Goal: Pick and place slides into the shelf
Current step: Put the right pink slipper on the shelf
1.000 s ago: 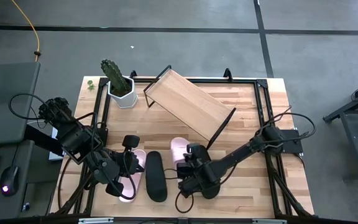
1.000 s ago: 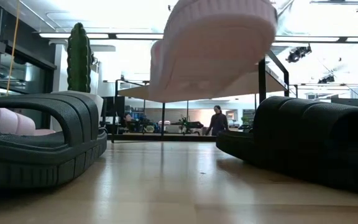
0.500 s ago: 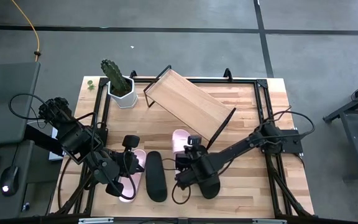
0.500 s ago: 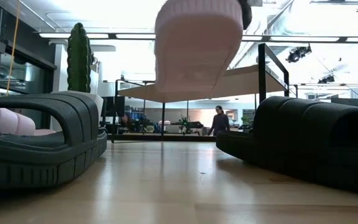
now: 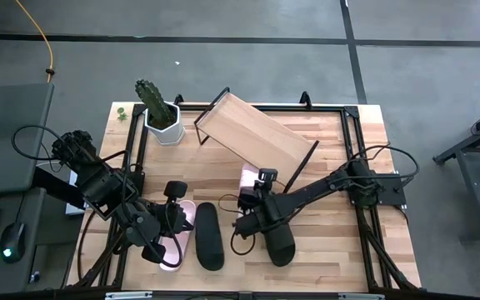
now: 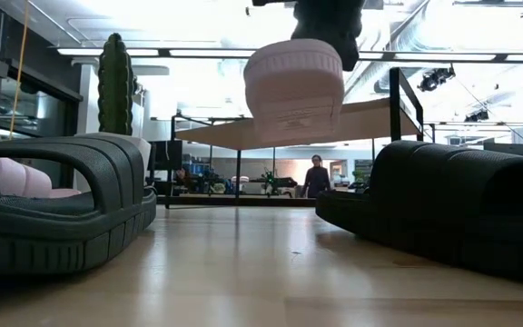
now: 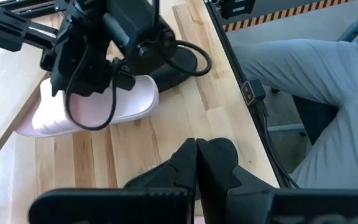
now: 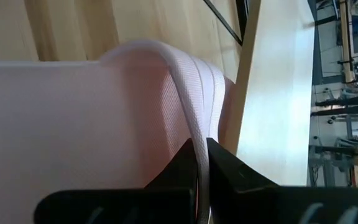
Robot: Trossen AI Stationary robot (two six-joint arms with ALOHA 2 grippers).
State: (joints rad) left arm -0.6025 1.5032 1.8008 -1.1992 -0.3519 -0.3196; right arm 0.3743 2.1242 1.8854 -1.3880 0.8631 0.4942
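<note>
right gripper (image 8: 202,163) pinching pink slide (image 8: 73,118), shelf (image 8: 272,93) beside

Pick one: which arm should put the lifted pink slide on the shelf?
Right. The right gripper already holds the pink slide off the table, just short of the shelf. The left gripper waits over the other pink slide.

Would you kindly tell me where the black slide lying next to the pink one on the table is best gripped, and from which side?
Grip the black slide by its wide strap, coming straight down from above. It lies flat, sole down, so the arched strap is the one raised part that a finger could slip under, probably at the open toe end.
</note>
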